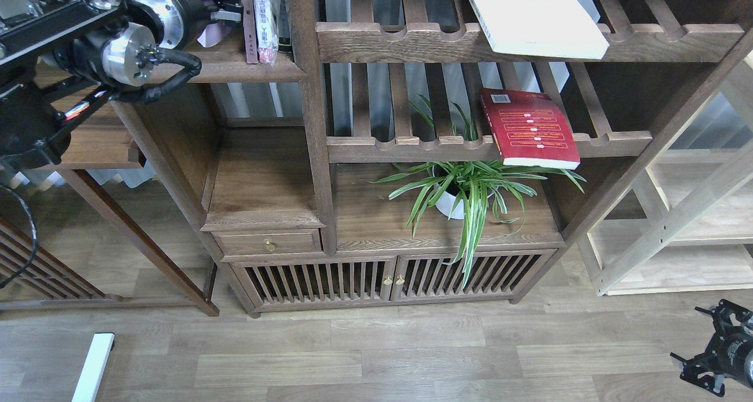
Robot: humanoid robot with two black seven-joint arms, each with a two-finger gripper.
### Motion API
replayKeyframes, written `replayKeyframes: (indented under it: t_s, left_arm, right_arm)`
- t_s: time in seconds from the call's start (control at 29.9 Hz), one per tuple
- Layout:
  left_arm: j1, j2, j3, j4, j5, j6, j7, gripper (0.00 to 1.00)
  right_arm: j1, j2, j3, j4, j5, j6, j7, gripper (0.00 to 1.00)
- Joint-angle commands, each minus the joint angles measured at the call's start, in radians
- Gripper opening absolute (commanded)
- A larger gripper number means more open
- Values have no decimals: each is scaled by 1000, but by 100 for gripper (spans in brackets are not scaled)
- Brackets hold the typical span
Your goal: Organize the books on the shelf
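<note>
While left gripper (226, 5) grips lavender book (207, 34) on shelf (247, 72), stand it beside upright books (262, 19); right gripper (706, 355) open and empty.

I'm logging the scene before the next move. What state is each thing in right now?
Left gripper: raised at the solid dark-brown shelf; jaws unclear.
Right gripper: low near the floor, holding nothing.
Slim upright books: standing on that shelf.
Red book with yellow text bands: lying flat on a slatted rack.
White book: lying flat on the upper slatted rack.
Small drawer: closed.
Slatted cabinet doors: closed.
</note>
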Motion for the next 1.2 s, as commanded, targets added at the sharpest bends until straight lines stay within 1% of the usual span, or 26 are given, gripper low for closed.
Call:
replayKeyframes:
  t_s: [0.0, 0.17, 0.23, 0.37, 0.5, 0.6, 0.84, 0.9, 0.97, 1.04, 1.17]
  left_arm:
    - [3, -6, 3, 1, -1, 0, 0, 0]
    - [14, -7, 10, 1, -2, 0, 1, 3]
    - [17, -7, 12, 1, -2, 0, 3, 6]
    - [19, -9, 12, 1, -2, 0, 12, 16]
    - [19, -7, 9, 2, -2, 0, 12, 33]
    - [20, -3, 3, 2, -2, 0, 11, 41]
    - [28, 8, 3, 2, -2, 0, 8, 48]
    - [28, 8, 1, 2, -2, 0, 5, 52]
    - [28, 7, 3, 2, -2, 0, 3, 60]
    - [28, 5, 3, 1, -2, 0, 6, 65]
    - [26, 10, 10, 1, -4, 0, 9, 67]
  right_arm:
    - [1, 0, 1, -3, 1, 0, 0, 100]
    - [2, 0, 3, -14, 1, 2, 0, 100]
    - [2, 0, 3, -14, 1, 3, 0, 100]
    - [13, -1, 3, -15, 1, 8, 0, 100]
    - [19, -1, 3, -15, 1, 9, 0, 100]
    - [18, 0, 3, -15, 1, 9, 0, 100]
    - [16, 0, 3, -15, 1, 8, 0, 100]
    - [15, 0, 3, -14, 1, 6, 0, 100]
    - [16, 0, 3, -14, 1, 6, 0, 100]
    - [16, 0, 3, -14, 1, 6, 0, 100]
    - [16, 0, 3, -14, 1, 6, 0, 100]
